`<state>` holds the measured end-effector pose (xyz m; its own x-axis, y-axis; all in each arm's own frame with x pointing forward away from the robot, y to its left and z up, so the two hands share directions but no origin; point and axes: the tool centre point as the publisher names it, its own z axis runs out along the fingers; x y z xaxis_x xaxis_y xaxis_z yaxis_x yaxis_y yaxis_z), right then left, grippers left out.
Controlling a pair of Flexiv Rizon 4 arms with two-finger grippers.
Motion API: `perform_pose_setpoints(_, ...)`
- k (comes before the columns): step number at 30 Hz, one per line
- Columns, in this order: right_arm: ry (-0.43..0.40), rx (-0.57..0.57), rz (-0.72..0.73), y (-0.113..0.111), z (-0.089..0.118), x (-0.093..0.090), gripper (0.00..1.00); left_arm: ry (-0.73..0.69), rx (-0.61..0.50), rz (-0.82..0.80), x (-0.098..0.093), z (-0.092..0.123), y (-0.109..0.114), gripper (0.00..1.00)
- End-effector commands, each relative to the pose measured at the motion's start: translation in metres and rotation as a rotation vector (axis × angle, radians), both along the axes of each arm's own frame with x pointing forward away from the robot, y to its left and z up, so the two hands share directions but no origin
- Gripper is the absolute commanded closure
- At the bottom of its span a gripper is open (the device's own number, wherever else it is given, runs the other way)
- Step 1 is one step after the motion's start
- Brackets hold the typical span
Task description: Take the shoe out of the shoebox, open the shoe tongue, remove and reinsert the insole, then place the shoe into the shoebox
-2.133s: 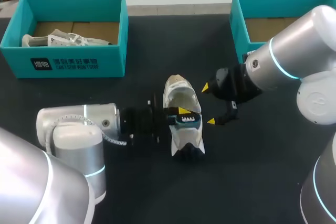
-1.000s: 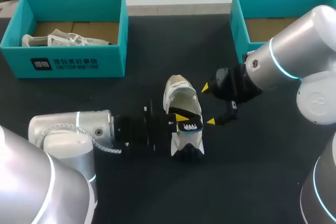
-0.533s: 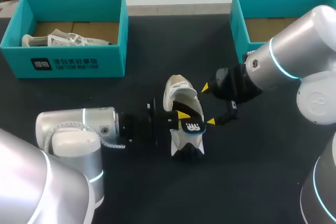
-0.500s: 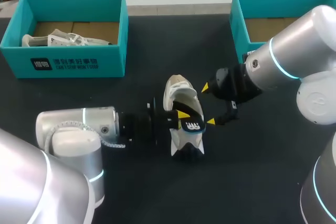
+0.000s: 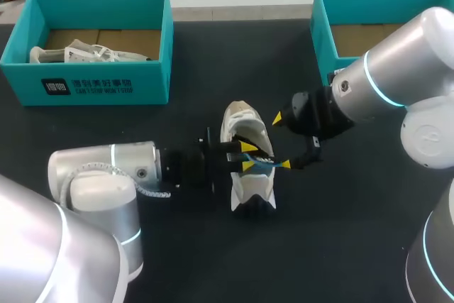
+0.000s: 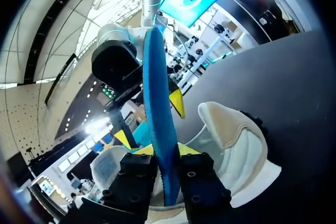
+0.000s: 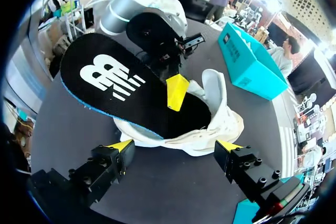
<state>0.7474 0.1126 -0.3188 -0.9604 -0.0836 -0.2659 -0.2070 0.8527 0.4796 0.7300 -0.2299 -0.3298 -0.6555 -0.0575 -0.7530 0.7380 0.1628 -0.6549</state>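
Observation:
A white shoe [image 5: 248,182] lies on the dark table, between my two grippers. From the left, my left gripper [image 5: 246,156] reaches over the shoe's opening and is shut on the insole [image 5: 264,164], which shows edge-on as a thin blue line. In the left wrist view the blue-edged insole [image 6: 157,124] stands upright between the fingers of the left gripper [image 6: 165,150], above the shoe [image 6: 236,150]. My right gripper [image 5: 281,141] stands open just right of the shoe. Its own view shows the right gripper [image 7: 173,148] before the shoe [image 7: 223,127], with the black insole [image 7: 115,82] sticking out of it.
A teal shoebox [image 5: 92,86] at the back left holds another white shoe [image 5: 85,53]. A second teal shoebox [image 5: 325,30] stands at the back right, partly behind my right arm.
The insole's printed face, in sight half a second ago, has turned edge-on over the shoe's opening. My left gripper's two tips now show a little apart. The right arm has not moved.

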Motion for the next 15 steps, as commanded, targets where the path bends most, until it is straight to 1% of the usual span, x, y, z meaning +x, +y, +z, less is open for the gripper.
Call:
perform_pose_setpoints(1, -0.002, 0.001, -0.001, 0.0, -0.001, -0.001, 0.0, -0.002, -0.009, -0.001, -0.007, 0.005, 0.003, 0.9)
perform_pose_setpoints(7, -0.002, 0.001, -0.001, 0.0, -0.001, -0.001, 0.0, 0.001, -0.015, -0.011, -0.015, 0.009, 0.002, 0.86)
perform_pose_setpoints(8, -0.002, 0.001, -0.001, 0.0, -0.001, -0.001, 0.0, 0.001, -0.017, -0.015, -0.017, 0.009, 0.002, 0.83)
perform_pose_setpoints(9, -0.002, 0.001, -0.001, 0.0, -0.001, -0.001, 0.0, 0.0, -0.019, -0.02, -0.018, 0.01, 0.001, 0.84)
perform_pose_setpoints(10, -0.002, 0.001, -0.001, 0.0, -0.001, -0.001, 0.0, -0.001, -0.017, -0.024, -0.018, 0.009, 0.001, 0.88)
perform_pose_setpoints(11, -0.002, 0.001, -0.001, 0.0, -0.001, -0.001, 0.0, 0.0, -0.015, -0.025, -0.018, 0.008, 0.001, 0.97)
perform_pose_setpoints(12, -0.002, 0.001, -0.001, 0.0, -0.001, -0.001, 0.0, 0.002, -0.012, -0.026, -0.017, 0.006, 0.001, 1.0)
perform_pose_setpoints(15, -0.002, 0.001, -0.001, 0.0, -0.001, -0.001, 0.0, 0.01, 0.001, -0.028, -0.015, -0.001, 0.001, 1.0)
